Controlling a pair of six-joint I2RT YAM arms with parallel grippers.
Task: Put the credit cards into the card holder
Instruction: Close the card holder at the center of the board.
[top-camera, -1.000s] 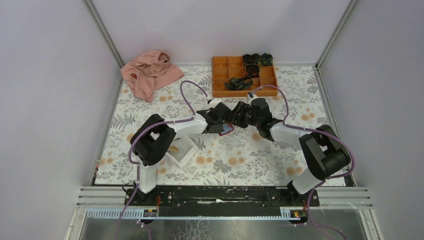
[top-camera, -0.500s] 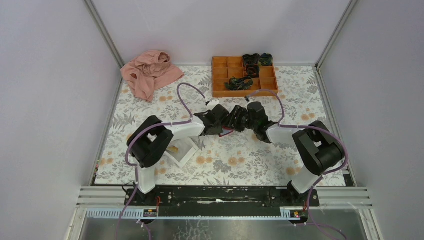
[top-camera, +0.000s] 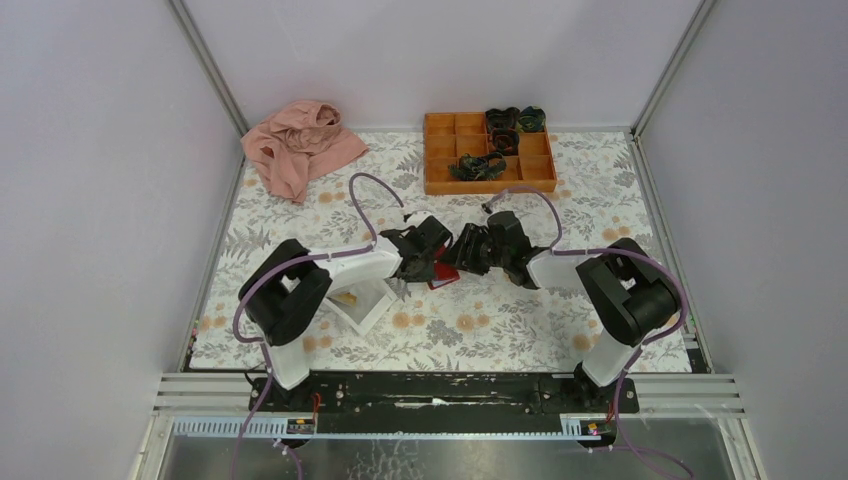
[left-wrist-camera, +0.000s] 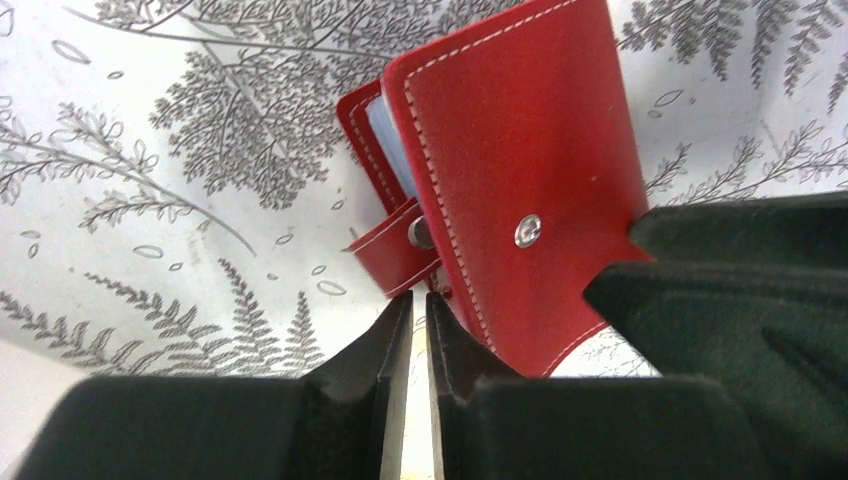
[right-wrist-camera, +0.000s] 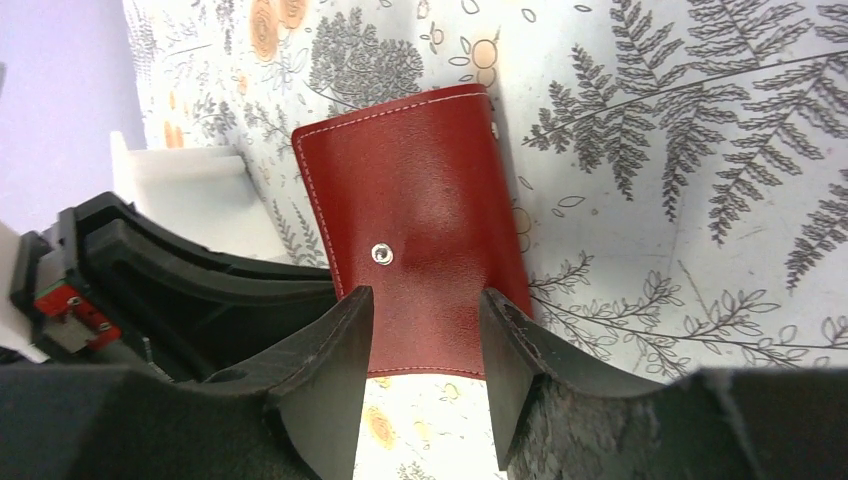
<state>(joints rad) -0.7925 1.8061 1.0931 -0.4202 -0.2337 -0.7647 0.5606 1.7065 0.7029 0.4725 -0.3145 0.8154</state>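
Note:
The dark-red card holder (top-camera: 444, 277) lies mid-table between both grippers. In the left wrist view the card holder (left-wrist-camera: 510, 170) stands slightly ajar, showing a strip of pale blue inside and its snap tab (left-wrist-camera: 392, 258). My left gripper (left-wrist-camera: 418, 300) is shut to a thin slit at the tab's corner, with nothing seen between the fingers. My right gripper (right-wrist-camera: 425, 296) stands open, its fingers straddling the near end of the card holder's cover (right-wrist-camera: 410, 225). A golden-tan credit card (top-camera: 346, 297) lies in the white tray (top-camera: 372, 303).
An orange compartment box (top-camera: 440, 178) with dark items stands at the back. A pink cloth (top-camera: 298, 148) lies bunched at the back left. The white tray sits just left of the grippers, under the left forearm.
Both grippers have shifted toward the near left, and the card holder has moved with them. Its blue inside now shows only as a thin strip from above.

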